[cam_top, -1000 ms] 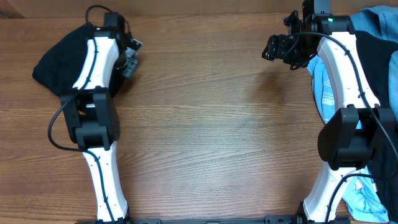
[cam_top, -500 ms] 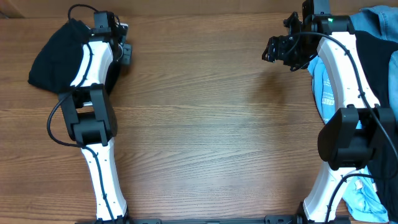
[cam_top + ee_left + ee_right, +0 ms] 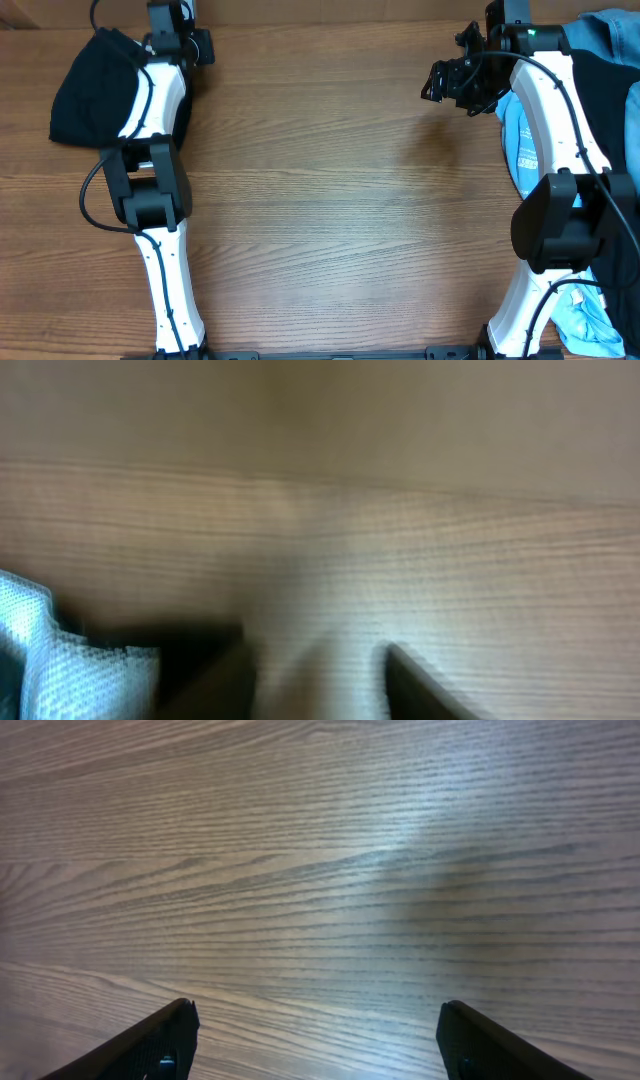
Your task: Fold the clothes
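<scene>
Black garment point(image 3: 85, 90): flat bundle at 10 o'clock on the wooden surface point(image 3: 320, 200), partly under the left arm's white link. Left gripper point(image 3: 190, 45): at the garment's 2 o'clock edge, near the far rim; wrist view blurred, jaws parted, bare wood between them, nothing held. Right gripper point(image 3: 450, 85): 1 o'clock, jaws wide apart over bare wood, empty. Other clothes, 3 o'clock edge: light blue piece point(image 3: 515, 150), second black piece point(image 3: 615, 110), denim-blue piece point(image 3: 600, 30), overlapping in one pile
</scene>
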Robot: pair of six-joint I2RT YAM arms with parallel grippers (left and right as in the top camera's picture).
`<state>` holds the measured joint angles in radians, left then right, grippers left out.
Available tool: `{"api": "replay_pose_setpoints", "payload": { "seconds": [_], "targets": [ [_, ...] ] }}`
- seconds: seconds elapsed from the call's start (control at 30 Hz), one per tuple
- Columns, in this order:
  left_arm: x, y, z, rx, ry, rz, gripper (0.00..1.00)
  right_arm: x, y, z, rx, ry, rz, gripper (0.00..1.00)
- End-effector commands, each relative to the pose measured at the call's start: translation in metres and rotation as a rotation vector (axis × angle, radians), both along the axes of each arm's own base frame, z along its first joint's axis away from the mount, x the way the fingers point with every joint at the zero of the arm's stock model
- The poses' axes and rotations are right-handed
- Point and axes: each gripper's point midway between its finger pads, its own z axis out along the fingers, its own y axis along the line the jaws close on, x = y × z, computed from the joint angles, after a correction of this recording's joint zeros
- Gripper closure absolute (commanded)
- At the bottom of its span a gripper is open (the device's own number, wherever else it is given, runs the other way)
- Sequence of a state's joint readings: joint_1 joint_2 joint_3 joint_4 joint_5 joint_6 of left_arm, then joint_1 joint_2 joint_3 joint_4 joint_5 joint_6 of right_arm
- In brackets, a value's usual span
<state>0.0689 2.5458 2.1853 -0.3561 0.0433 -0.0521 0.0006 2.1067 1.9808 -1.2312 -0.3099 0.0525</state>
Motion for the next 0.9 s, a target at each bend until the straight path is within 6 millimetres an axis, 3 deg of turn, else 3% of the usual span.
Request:
{"api": "replay_pose_setpoints", "payload": {
  "seconds": [0.0,0.03,0.1,0.17,0.2,0.27,0.3,0.4,0.67,0.77,0.87],
  "targets": [
    [-0.022,-0.012,0.083,-0.02,0.043,-0.038,0.33,0.003,0.0,0.022,0.008,-0.052,-0.006,0.19],
    [-0.045,-0.008,0.098,0.016,0.12,-0.046,0.26,0.002,0.0,0.022,0.008,-0.05,-0.006,0.19],
    [-0.074,0.011,0.117,0.093,0.197,0.024,0.24,0.003,0.0,0.022,0.007,-0.052,-0.006,0.19],
    [-0.088,0.031,0.111,0.164,0.258,0.094,0.3,0.002,0.0,0.022,0.007,-0.048,-0.006,0.19],
    [-0.093,0.035,0.097,0.166,0.304,0.104,0.45,0.002,0.0,0.022,0.007,-0.047,-0.006,0.19],
    [-0.098,0.042,0.067,0.134,0.371,0.142,0.86,0.002,0.0,0.022,0.005,-0.05,-0.003,0.19],
    [-0.101,0.046,0.049,0.106,0.406,0.18,0.96,0.002,0.0,0.022,0.005,-0.051,-0.003,0.19],
    [-0.108,0.05,0.002,0.076,0.497,0.221,0.96,0.002,0.0,0.022,0.006,-0.048,-0.002,0.19],
    [-0.11,0.051,-0.068,0.06,0.59,0.246,0.96,-0.002,0.0,0.021,0.006,-0.032,-0.002,0.19],
    [-0.096,0.053,-0.081,0.058,0.544,0.249,0.96,-0.002,0.0,0.021,0.005,-0.032,-0.003,0.19],
    [-0.076,0.053,-0.077,0.054,0.46,0.249,0.95,-0.002,0.0,0.021,0.005,-0.032,-0.003,0.19]
  ]
}}
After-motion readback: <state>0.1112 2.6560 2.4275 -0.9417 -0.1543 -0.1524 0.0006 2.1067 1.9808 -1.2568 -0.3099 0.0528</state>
